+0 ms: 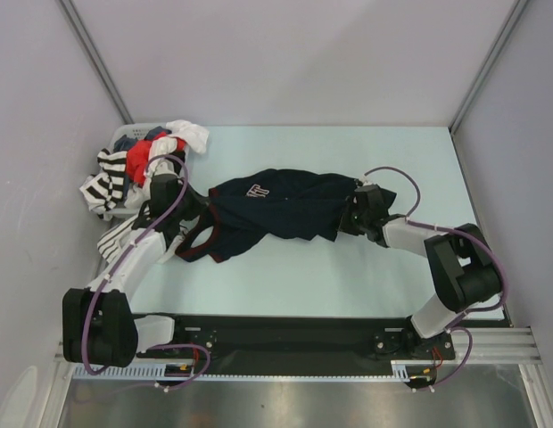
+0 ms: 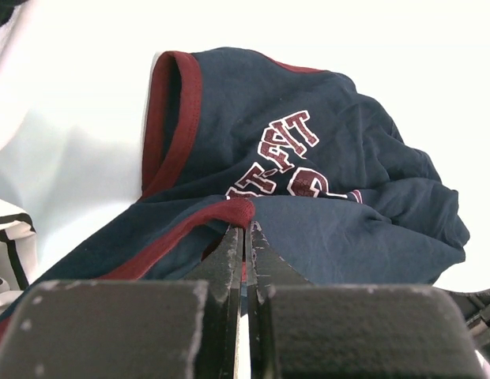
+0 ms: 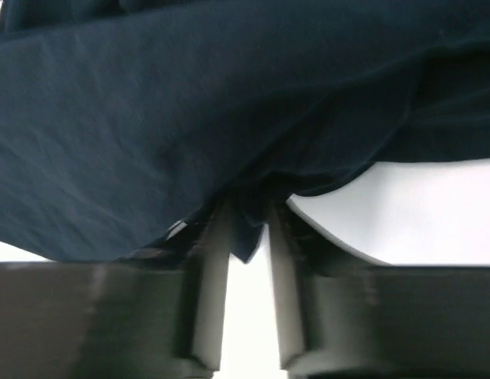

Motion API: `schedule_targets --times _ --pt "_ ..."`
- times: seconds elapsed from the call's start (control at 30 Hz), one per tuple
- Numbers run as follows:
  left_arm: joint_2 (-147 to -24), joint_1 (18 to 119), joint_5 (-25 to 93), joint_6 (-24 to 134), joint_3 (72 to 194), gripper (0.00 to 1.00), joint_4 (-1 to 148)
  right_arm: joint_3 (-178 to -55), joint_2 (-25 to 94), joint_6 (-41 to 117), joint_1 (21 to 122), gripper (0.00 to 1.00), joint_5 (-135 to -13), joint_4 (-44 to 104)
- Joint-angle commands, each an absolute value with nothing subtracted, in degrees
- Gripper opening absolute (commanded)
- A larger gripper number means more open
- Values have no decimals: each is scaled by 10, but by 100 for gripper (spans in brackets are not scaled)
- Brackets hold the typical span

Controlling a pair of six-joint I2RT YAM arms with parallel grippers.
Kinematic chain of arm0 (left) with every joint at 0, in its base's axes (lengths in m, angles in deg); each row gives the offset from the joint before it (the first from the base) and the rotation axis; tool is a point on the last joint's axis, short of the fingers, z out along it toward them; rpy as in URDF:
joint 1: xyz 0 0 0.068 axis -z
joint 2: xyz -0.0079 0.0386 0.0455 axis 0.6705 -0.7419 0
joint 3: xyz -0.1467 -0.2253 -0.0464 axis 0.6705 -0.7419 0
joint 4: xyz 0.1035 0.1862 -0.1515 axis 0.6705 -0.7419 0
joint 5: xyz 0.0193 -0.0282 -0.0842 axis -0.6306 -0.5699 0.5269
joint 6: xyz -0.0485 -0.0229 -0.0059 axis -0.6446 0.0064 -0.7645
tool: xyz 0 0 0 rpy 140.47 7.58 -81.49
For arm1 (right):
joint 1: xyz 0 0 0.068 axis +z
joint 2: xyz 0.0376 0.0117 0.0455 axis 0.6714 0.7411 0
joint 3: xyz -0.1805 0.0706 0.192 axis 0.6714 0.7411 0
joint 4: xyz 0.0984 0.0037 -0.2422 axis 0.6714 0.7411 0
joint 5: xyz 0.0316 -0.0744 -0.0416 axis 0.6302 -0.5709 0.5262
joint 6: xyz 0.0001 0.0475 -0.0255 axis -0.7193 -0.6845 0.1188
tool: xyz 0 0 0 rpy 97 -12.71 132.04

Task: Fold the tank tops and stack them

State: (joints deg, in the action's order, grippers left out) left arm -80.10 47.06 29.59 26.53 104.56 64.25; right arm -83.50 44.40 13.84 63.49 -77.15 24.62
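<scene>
1. A white plastic laundry basket [image 1: 125, 134] stands at the far left corner of the pale blue-green worktop [image 1: 303, 276].
2. The basket holds a heap of clothes: a red garment [image 1: 148, 153], a white garment [image 1: 189, 134] lying over the rim, and a garment with broad black and white stripes [image 1: 107, 175] spilling over the left side.
3. The dark navy sleeveless jersey with maroon trim [image 1: 285, 209] lies outside the basket. It is stretched crumpled across the middle of the worktop between the two arms, with its lettered chest facing up.
4. A white cloth top with thin dark stripes [image 1: 114, 241] lies on the worktop just in front of the basket. It is beside the jersey's left end and partly hidden under the left arm.
5. The left arm rises from its base at the near left corner and reaches forward. Its wrist bends down so that the left gripper [image 2: 246, 233] meets the left end of the jersey.
6. The left jaws are fully closed, pinching the maroon edge of the jersey between their tips.
7. The right arm stands up from the near right. Its elbow is folded out to the right and its forearm runs leftward, low over the worktop, to the jersey's right end.
8. The right gripper [image 3: 246, 237] has its jaws partly apart, with a fold of navy cloth hanging down between them. The wrist view does not show whether they are pressing on that fold.
</scene>
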Motion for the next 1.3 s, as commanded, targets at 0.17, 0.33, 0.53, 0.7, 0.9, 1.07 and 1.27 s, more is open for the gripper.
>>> schedule_targets --times 0.17,0.33,0.53,0.7,0.9,1.07,1.27 --pt "-768 461 288 271 1072 0 649 -865 412 131 635 1 -788 247" --pt "-735 461 285 289 1080 0 619 -850 294 151 603 0 -785 347" --pt "-655 483 277 287 1042 0 585 -838 165 195 545 0 -735 475" --pt "-570 502 280 286 1014 0 542 -845 54 221 532 0 -747 580" --pt "-539 507 296 291 1011 0 510 -856 6 209 517 0 -794 599" --pt "-603 507 315 295 1005 0 542 -859 98 192 495 0 -770 543" --pt "-756 507 339 279 1060 0 624 -917 249 172 449 0 -732 449"
